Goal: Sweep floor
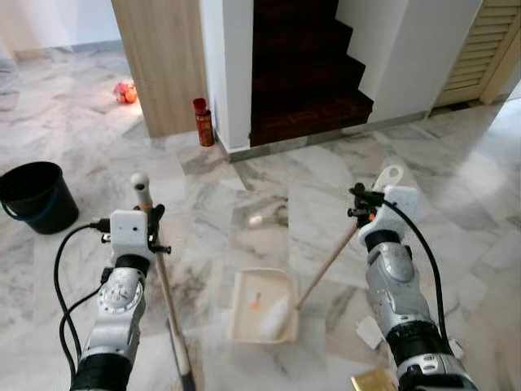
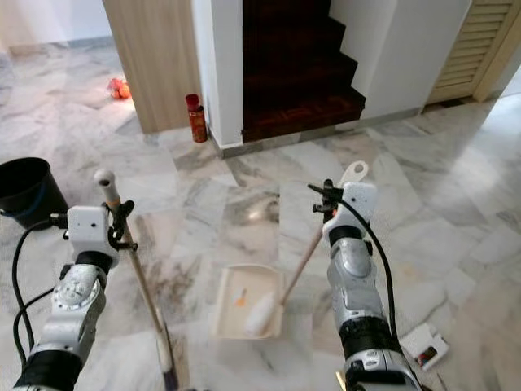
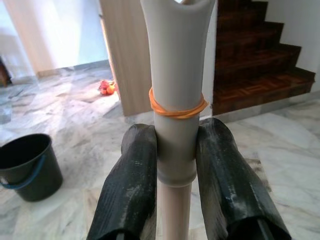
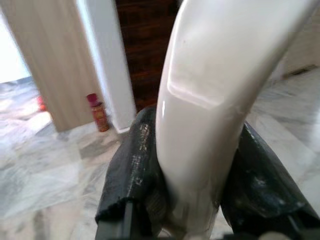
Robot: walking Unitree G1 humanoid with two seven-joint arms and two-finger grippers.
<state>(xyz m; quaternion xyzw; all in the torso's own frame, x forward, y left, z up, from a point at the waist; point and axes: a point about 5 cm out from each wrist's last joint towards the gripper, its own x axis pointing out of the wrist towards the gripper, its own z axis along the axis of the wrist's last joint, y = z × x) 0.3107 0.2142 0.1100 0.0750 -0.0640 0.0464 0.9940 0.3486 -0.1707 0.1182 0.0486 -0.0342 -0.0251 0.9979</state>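
Left pincer [image 3: 175,187]: closed on the broom handle [image 1: 163,285], its two black fingers [image 3: 132,185] pressed to either side of the grey grip just below an orange rubber band [image 3: 176,109]; lower left of the left eye view.
Right pincer [image 4: 192,175]: closed on the white top end of the dustpan handle [image 1: 330,265], the fingers [image 4: 137,170] hugging it on both sides; right of centre in the left eye view.
Broom: the stick runs from the left pincer down to the bottom edge of the frame; the bristle end cannot be made out.
Dustpan [image 1: 260,305]: lies flat on the marble floor [image 1: 456,163], lower centre of the frame, between the two arms; its handle slants up to the right pincer. An orange scrap [image 1: 256,303] and the handle's white lower end lie in the tray.
Litter still out: a card or wrapper [image 2: 427,346] near the right arm, lower right.
Surroundings: black bucket [image 1: 34,195] at mid left, red can [image 1: 203,122] by the white pillar, dark stairs [image 1: 305,73] at top centre.
Step in hand: gathering, I judge; some litter is in the pan, more is outside it.
Next move calls for: drawing the broom head behind the card or wrapper and pushing it toward the pan's open lip, while the right pincer keeps the pan flat and steady.
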